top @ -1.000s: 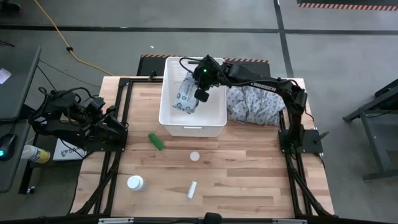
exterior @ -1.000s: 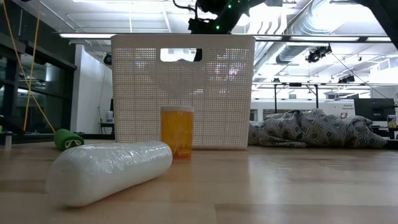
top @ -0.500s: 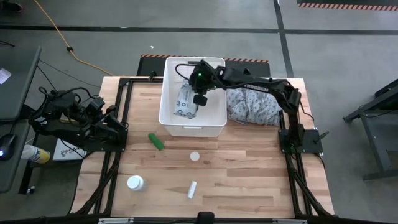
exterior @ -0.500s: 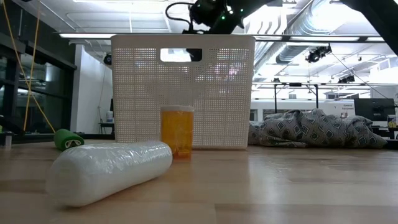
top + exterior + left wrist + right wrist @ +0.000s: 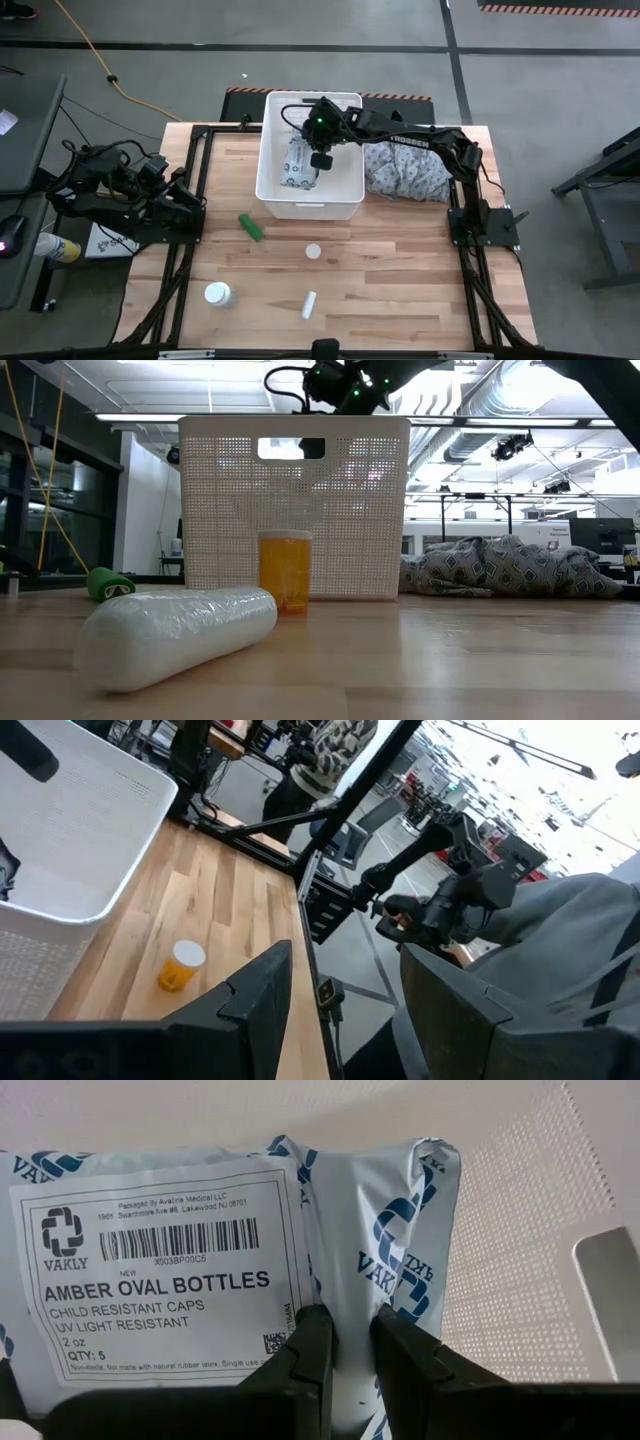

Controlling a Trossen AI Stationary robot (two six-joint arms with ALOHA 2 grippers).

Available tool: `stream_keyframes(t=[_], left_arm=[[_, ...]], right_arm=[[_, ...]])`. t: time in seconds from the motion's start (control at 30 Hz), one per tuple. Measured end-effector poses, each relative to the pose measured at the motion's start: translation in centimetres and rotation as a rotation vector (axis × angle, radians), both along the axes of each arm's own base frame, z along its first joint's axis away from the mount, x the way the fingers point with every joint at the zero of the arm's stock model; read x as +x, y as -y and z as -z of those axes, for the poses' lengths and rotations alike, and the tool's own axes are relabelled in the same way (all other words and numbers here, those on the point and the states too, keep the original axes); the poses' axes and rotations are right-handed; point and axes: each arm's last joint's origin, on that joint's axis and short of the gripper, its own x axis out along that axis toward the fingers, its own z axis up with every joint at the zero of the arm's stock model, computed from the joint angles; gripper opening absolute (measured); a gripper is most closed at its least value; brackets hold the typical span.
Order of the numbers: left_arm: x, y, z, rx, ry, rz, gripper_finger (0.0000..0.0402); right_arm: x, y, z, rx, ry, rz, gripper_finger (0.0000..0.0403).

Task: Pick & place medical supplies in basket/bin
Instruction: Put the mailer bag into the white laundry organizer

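My right gripper (image 5: 318, 143) reaches over the white lattice bin (image 5: 347, 190) and is shut on a white and light-blue packet (image 5: 298, 162) with a white label (image 5: 160, 1275). The packet sits inside the bin. On the table in front of the bin lie a green cylinder (image 5: 250, 227), a white-capped amber bottle (image 5: 314, 251), a white bottle (image 5: 217, 294) and a small white tube (image 5: 309, 304). My left gripper (image 5: 340, 1005) is open and waits at the table's left edge (image 5: 165, 195). My right gripper pinches a raised fold of the packet beside the label (image 5: 345, 1270) between its two fingers (image 5: 310, 1355). It comes from above, pointing down into the bin. The packet hangs tilted below the fingers; whether its lower end rests on the bin's floor, I cannot tell.
A large grey patterned cloth (image 5: 405, 170) is heaped to the right of the bin. In the low view the tube (image 5: 175, 635) lies nearest, with the amber bottle (image 5: 285, 572) in front of the bin wall (image 5: 350, 510). Bare wood lies along the near right of the table.
My right gripper has moved a little toward the table's left over the bin, staying shut on the packet. The packet has shifted with it inside the bin.
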Motion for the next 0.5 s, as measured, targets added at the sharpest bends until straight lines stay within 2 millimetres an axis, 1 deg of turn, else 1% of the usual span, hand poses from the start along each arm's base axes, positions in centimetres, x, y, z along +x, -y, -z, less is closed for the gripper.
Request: stream_keyframes(t=[0.2, 0.3, 0.5], left_arm=[[0.0, 0.0, 0.0, 0.002, 0.0, -0.017, 0.0221], [0.0, 0.0, 0.0, 0.002, 0.0, -0.017, 0.0221], [0.0, -0.1, 0.0, 0.003, 0.001, -0.025, 0.0221]], right_arm=[[0.1, 0.0, -0.1, -0.02, 0.005, -0.022, 0.0051], [0.2, 0.1, 0.2, -0.02, 0.002, -0.03, 0.0051], [1.1, 0.2, 2.1, 0.01, -0.025, -0.051, 0.0051]])
